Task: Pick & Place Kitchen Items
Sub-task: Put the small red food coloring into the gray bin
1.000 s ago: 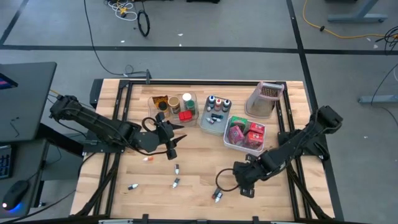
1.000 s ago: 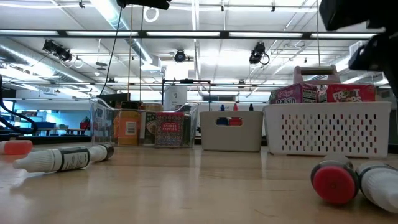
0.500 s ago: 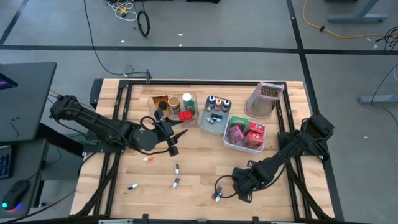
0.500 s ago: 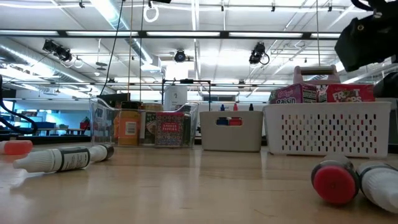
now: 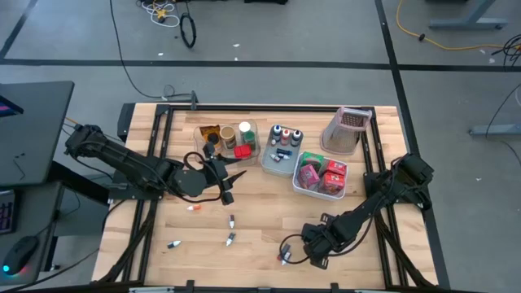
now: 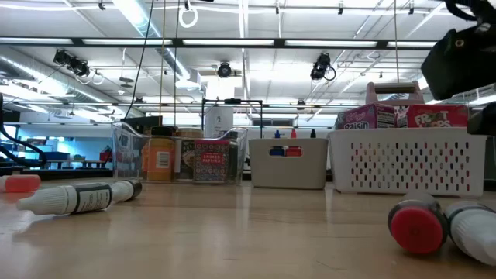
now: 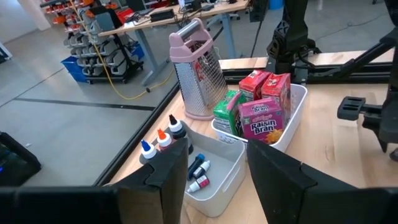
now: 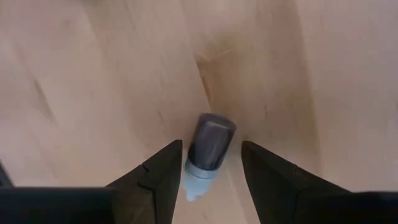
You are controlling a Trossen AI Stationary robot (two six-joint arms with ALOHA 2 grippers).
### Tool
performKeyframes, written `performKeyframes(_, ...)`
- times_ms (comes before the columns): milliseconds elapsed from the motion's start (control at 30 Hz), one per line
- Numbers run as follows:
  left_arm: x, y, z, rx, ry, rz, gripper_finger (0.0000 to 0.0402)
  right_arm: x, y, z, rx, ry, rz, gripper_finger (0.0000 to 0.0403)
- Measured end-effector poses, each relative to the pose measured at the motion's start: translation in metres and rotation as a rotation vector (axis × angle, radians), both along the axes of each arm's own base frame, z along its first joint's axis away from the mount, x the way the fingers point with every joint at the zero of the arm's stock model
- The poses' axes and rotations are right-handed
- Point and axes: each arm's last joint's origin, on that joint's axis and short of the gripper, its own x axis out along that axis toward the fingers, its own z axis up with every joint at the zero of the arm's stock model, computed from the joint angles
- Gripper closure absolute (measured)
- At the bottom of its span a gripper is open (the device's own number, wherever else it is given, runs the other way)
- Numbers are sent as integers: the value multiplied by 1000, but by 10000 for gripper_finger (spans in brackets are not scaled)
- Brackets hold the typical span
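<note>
A tiny bottle with a dark body and a pale tip lies on its side on the wooden table near the front edge (image 5: 283, 258). My right gripper (image 8: 211, 177) points down over it, open, one finger on either side of the bottle; whether a finger touches it, I cannot tell. In the high view this gripper (image 5: 309, 247) stands at the near right. My left gripper (image 5: 231, 181) hovers open and empty at mid-table (image 7: 217, 168), facing the bins. More small bottles (image 5: 231, 220) (image 5: 230, 238) (image 5: 173, 243) lie loose on the table.
Along the far side stand a clear bin (image 5: 228, 138) with jars, a grey bin (image 7: 214, 180) with small bottles, a white perforated basket (image 7: 292, 121) with boxes, and a pink grater (image 7: 199, 68). In the low view, bottles (image 6: 77, 198) (image 6: 418, 225) lie on the table.
My right gripper has come down and toward the table's near edge, toward the dark-bodied bottle by the front edge. Its fingers keep the same gap. The bottles and bins lie as before.
</note>
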Motion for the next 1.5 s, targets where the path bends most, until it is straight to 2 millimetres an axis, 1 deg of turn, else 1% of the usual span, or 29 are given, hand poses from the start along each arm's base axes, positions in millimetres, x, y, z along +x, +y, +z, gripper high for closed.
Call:
performKeyframes(100,0,0,0,0,0,0,227,1,1,-2,-10,-1,43,227)
performKeyframes(167,0,0,0,0,0,0,227,1,0,-3,-18,-5,64,235)
performKeyframes(233,0,0,0,0,0,0,227,1,0,-3,-21,-4,71,249)
performKeyframes(433,0,0,0,11,6,-3,227,0,0,-3,-25,4,74,308)
performKeyframes(533,0,0,0,14,6,0,227,3,1,-1,-9,4,116,326)
performKeyframes(633,0,0,1,20,1,15,227,13,2,4,1,-50,171,325)
performKeyframes(733,0,1,1,29,1,19,227,25,-4,11,-62,-128,232,311)
performKeyframes(833,0,1,2,29,-13,40,227,42,-18,19,-137,-186,272,306)
performKeyframes(933,-3,3,7,24,-47,65,227,58,-36,29,-198,-213,317,312)
performKeyframes(1100,-12,7,20,34,-88,76,227,90,-71,52,-379,-308,396,319)
performKeyframes(1233,-20,10,26,39,-96,69,227,113,-105,71,-515,-355,428,311)
performKeyframes(1367,-25,12,28,41,-85,64,227,128,-143,85,-605,-355,427,307)
performKeyframes(1500,-26,12,25,40,-66,59,227,134,-188,88,-631,-319,357,307)
